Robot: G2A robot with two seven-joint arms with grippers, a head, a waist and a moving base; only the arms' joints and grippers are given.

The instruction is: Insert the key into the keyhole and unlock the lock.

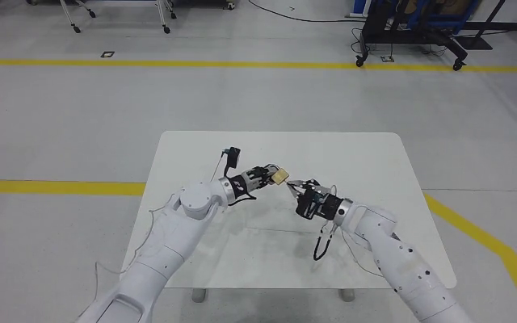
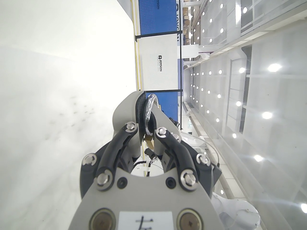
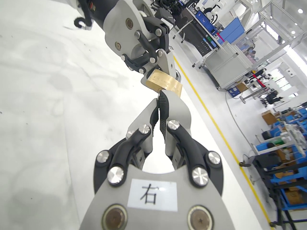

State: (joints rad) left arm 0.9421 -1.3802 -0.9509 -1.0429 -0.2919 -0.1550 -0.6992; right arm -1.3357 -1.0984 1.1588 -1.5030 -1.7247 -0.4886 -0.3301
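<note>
Padlock (image 3: 164,85) clamped shut in left pincer (image 2: 147,118), held above table (image 1: 363,153). Right pincer (image 3: 160,99) squeezed closed just beneath it, tips touching its underside, presumably gripping hidden key. Turning step, seemingly; next calls for twist.

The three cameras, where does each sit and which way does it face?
Top view: above the arms, looking down at the table; both arms meet at the padlock.
Left wrist view: on that wrist, along the left gripper, across the table.
Right wrist view: on that wrist, along the right gripper at the padlock.
All three share the padlock.
</note>
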